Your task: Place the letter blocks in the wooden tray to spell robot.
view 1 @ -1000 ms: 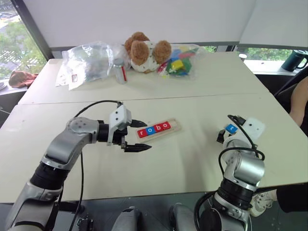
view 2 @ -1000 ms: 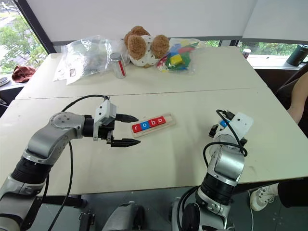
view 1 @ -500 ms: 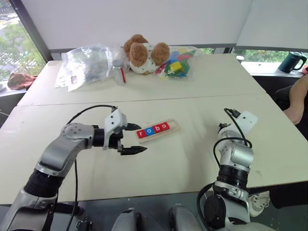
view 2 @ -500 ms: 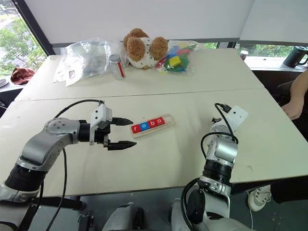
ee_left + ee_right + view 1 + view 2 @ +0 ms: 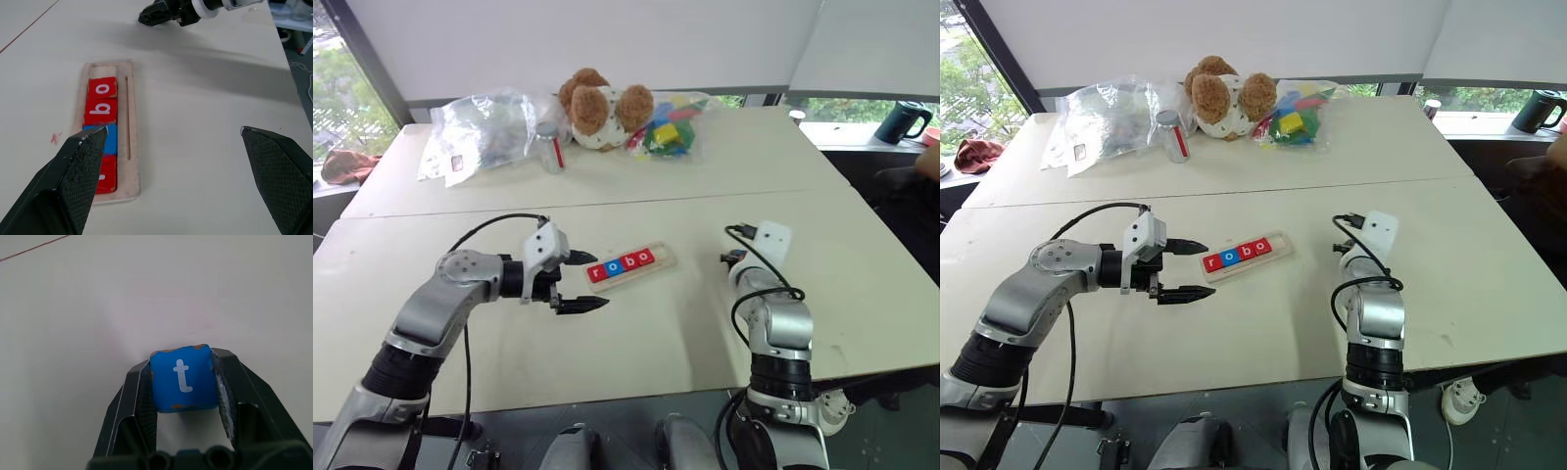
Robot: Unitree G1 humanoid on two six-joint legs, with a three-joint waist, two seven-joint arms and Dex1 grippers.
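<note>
The wooden tray (image 5: 658,262) lies mid-table, holding several letter blocks (image 5: 624,264) that read r, o, b, o: red, blue, red, red. My left gripper (image 5: 598,281) stands open just left of the tray, its fingers pointing toward it. In the left wrist view the tray (image 5: 128,122) lies between those fingers (image 5: 80,166), closer to one. To the tray's right, above the table, my right gripper (image 5: 728,258) is shut on a blue letter block marked t (image 5: 183,379), clamped between both pads.
Along the table's far edge sit a teddy bear (image 5: 603,106), a clear bag of coloured toy blocks (image 5: 672,127), a crumpled clear plastic bag (image 5: 484,127) and a small jar (image 5: 549,149). A dark mug (image 5: 903,121) stands at the far right.
My right gripper has shut on the blue t block and carried it left, toward the tray. The left gripper has stayed open in place. The camera view has shifted slightly.
</note>
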